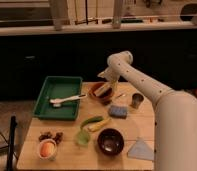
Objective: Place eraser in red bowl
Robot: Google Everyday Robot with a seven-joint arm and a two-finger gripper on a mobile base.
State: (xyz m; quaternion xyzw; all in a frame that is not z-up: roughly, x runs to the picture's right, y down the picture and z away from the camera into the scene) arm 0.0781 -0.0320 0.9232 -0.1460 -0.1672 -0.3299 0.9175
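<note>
At the wooden table's (142,122) far edge, the gripper (106,89) hangs over the round orange-red bowl (96,95). I cannot tell its grip, or whether the eraser has been released.

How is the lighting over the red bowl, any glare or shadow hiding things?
Camera view: dim, warm light, with the cabinets behind the table nearly black. Camera view: the gripper hangs low over the red bowl, where a pale block, likely the eraser, can be seen. Camera view: no strong glare on the table.
</note>
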